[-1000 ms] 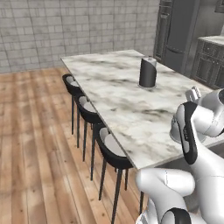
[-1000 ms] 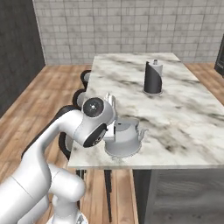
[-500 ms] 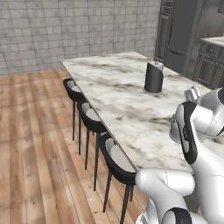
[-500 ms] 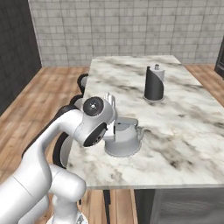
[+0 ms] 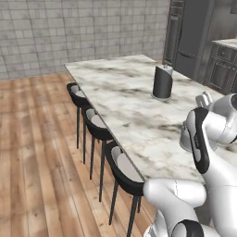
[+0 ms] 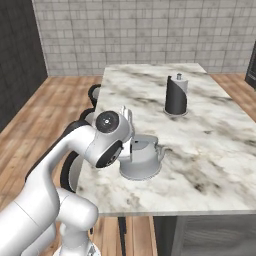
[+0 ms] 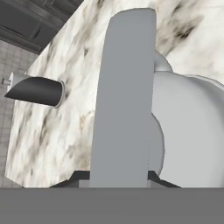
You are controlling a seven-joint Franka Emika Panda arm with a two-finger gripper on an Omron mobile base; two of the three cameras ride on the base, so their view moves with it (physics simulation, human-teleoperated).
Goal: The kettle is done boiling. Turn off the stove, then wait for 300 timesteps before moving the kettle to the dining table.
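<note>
**Kettle held over the marble island**

The white arm (image 6: 75, 160) bends forward from the base, its wrist bowed down over the near end of the dining table (image 6: 210, 145). The gripper (image 7: 122, 177) is closed narrowly on the flat handle (image 7: 124, 96) of the kettle (image 6: 141, 159); the hand view looks straight along that handle, with a dark finger tip on either side of its lower end. In the right base view the squat silver-grey kettle sits low at the tabletop, spout toward the right; whether it touches the marble cannot be told. Further along the table stands a black cylinder (image 5: 162, 82) with a white top, upright and well apart from the kettle. Black bar stools (image 5: 95, 125) line the table's long side above the wooden floor (image 5: 41, 162).
</note>
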